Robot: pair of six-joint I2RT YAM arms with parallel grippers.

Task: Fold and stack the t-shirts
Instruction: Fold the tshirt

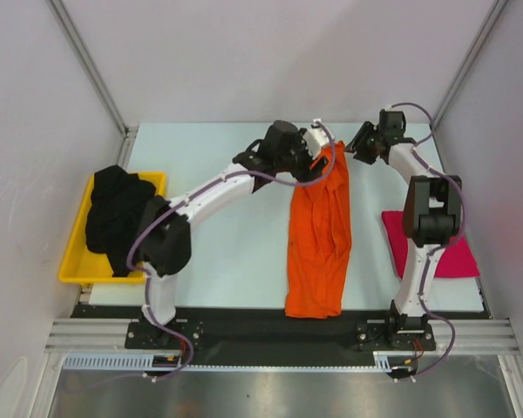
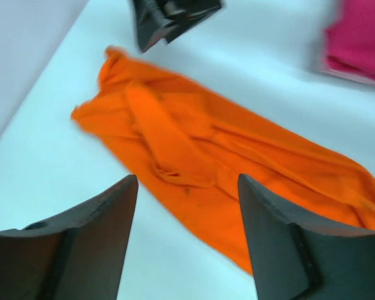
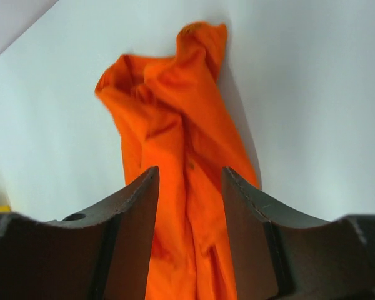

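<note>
The orange t-shirt (image 1: 318, 235) lies as a long crumpled strip down the middle of the table. It also shows in the left wrist view (image 2: 194, 144) and the right wrist view (image 3: 169, 112). My left gripper (image 1: 312, 164) (image 2: 186, 181) is open and empty, just above the shirt's far end. My right gripper (image 1: 356, 144) (image 3: 190, 170) is open and empty, just right of that same end and facing it. The magenta-pink t-shirt (image 1: 449, 257) lies folded at the right, partly hidden by the right arm. The black t-shirt (image 1: 118, 213) is bunched in the yellow tray (image 1: 74, 266).
The yellow tray stands at the table's left edge. The cell's pale walls close in the table at the back and both sides. The right gripper (image 2: 169, 19) shows at the top of the left wrist view, close to the shirt's end.
</note>
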